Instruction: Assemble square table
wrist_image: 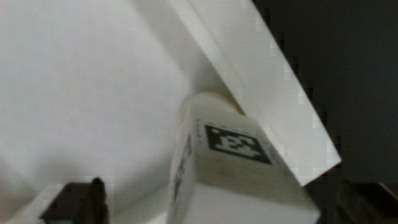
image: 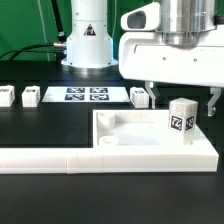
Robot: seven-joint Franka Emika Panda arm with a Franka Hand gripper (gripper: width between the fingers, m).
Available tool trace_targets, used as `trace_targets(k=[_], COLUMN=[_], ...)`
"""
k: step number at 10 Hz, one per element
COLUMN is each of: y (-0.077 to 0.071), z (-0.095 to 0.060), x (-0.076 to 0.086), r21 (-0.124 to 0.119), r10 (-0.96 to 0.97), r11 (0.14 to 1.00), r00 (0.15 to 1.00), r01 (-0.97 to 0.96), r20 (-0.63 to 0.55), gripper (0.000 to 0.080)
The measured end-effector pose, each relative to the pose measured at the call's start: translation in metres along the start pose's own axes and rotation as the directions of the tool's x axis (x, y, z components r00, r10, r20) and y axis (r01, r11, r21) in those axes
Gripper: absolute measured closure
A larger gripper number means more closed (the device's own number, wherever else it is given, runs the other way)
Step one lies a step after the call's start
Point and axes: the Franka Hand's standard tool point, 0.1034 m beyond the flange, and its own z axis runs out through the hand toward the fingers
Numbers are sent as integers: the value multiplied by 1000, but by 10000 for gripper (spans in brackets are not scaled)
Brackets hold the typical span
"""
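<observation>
Legs of the square table are met first at the exterior view's left, where a first leg (image: 5,97) and a second leg (image: 30,97) lie loose on the dark table. Next, the marker board (image: 85,95) is seen lying flat, and a third leg (image: 140,96) is placed just beside it. Further right, the tabletop (image: 125,113) is laid with its raised rim upward, and an upright leg (image: 182,122) is stood in its near corner at the exterior view's right, with the long axis vertical. Whether this leg is fully seated cannot be told. The gripper (image: 182,99) is held directly above it. The jaws are spread wide and nothing is gripped, with one finger on each side of the leg. In the wrist view the upright leg (wrist_image: 222,150) is seen ahead of a dark fingertip (wrist_image: 80,200). A straight descent is judged to be needed, so that the leg is taken across its short width.
</observation>
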Motion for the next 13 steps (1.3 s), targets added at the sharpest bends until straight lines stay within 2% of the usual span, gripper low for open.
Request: trace_targets(k=[1, 3, 5, 9, 13], y=[-2, -3, -4, -6, -3], z=[0, 0, 1, -1, -1], x=[-2, -3, -4, -3, 0], r21=[-1, -5, -8, -43, -46], r10=[-27, -230, -354, -655, -793], r11=[1000, 973, 935, 755, 608], r00=[1000, 973, 935, 755, 609], r01=[27, 230, 354, 655, 793], r20=[1, 0, 0, 2, 11], gripper=[152, 151, 151, 151, 151])
